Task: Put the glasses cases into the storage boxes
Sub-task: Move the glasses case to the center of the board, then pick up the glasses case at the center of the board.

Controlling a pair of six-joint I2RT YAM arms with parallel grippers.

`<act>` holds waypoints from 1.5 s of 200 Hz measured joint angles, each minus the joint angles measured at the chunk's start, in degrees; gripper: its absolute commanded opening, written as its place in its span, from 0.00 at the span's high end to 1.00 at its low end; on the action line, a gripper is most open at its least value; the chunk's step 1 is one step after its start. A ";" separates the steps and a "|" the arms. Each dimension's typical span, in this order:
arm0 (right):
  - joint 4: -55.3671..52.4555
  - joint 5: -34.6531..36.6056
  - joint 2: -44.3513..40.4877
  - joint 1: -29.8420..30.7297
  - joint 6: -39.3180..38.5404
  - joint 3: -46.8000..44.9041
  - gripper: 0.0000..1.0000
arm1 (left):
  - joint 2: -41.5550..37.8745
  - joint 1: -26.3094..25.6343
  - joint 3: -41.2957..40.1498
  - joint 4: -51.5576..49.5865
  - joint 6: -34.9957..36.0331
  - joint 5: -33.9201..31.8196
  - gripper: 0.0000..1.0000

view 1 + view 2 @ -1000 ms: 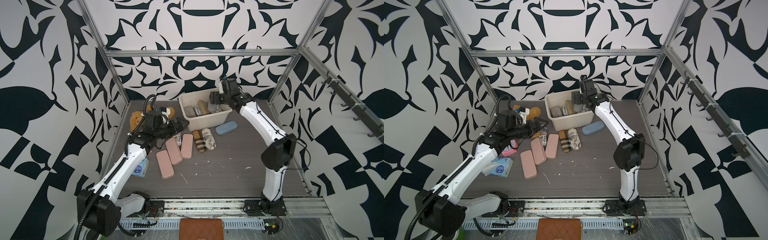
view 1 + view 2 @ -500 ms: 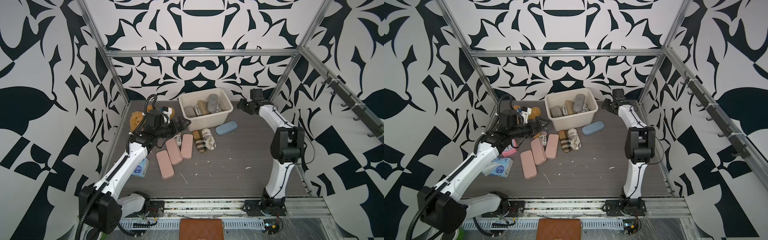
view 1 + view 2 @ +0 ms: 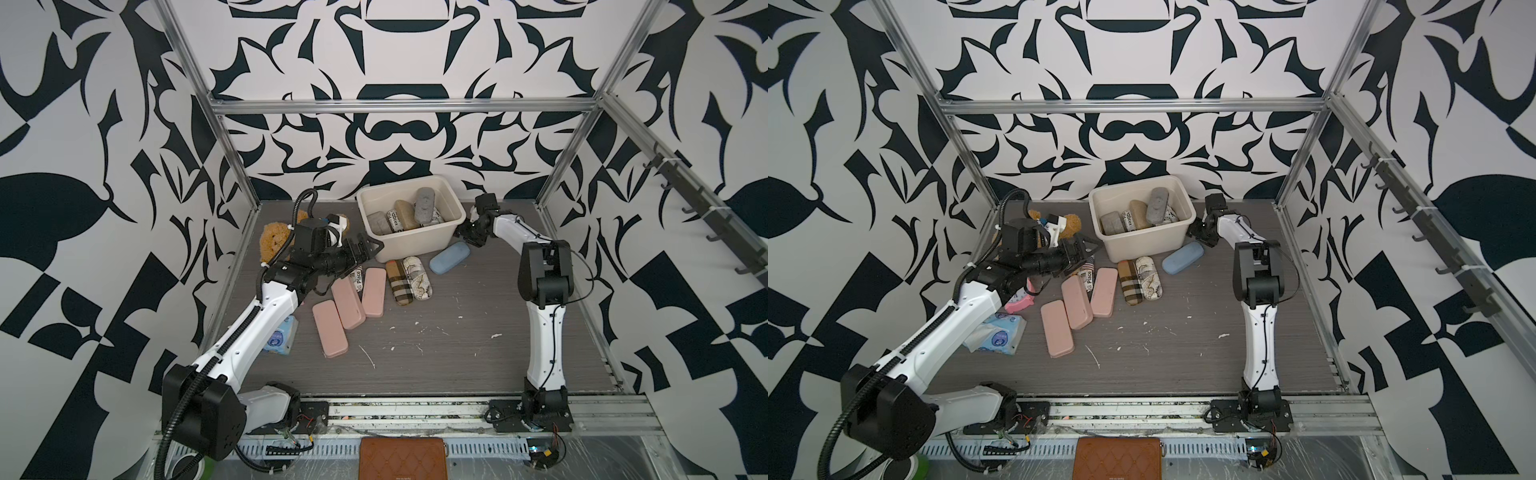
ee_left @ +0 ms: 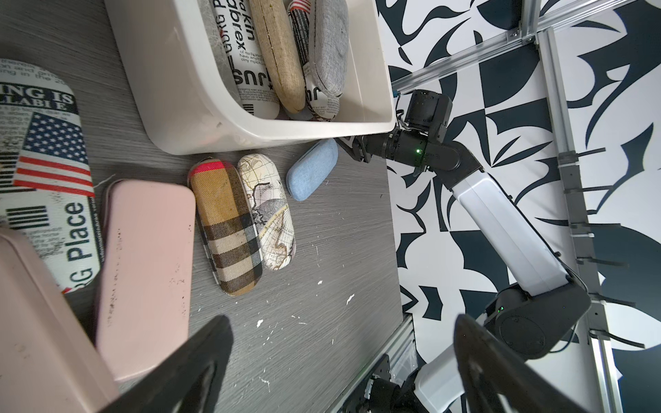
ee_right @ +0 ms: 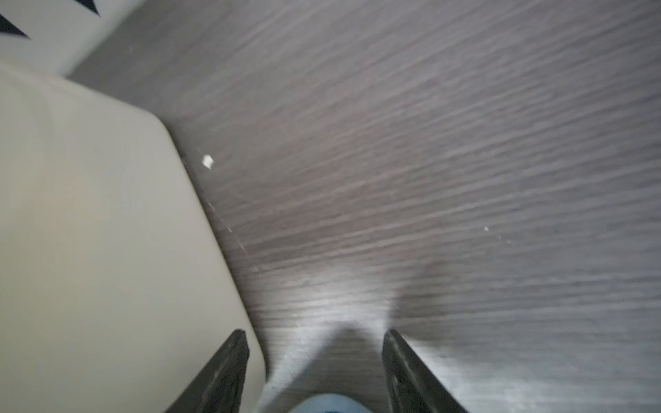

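Beside the storage box (image 3: 409, 245), both top views show the right tool (image 3: 468, 237) spread at the end of the light blue case (image 3: 449, 257) on the desk (image 3: 457, 345). Left wrist view: left tool (image 4: 341, 321) spread, empty. Right wrist view: the case sits barely between the jaws, so the tool should advance, clear of the box, before pinching.

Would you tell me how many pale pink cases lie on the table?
3, left of the plaid case: the near pink case, the middle pink case and the far pink case, which lies closest to the tub. The left arm may hide more.
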 measured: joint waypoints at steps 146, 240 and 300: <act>-3.08 9.40 -36.02 14.29 -5.66 -47.08 0.40 | -0.13 -0.04 0.00 0.39 -0.68 0.35 0.01; -11.65 11.76 -41.16 21.11 -6.88 -42.14 0.11 | -0.13 -0.04 0.00 0.44 -0.87 0.98 0.01; -9.40 15.58 -32.81 28.39 -1.27 -39.87 0.11 | -0.15 -0.04 0.00 0.42 -0.85 1.11 0.01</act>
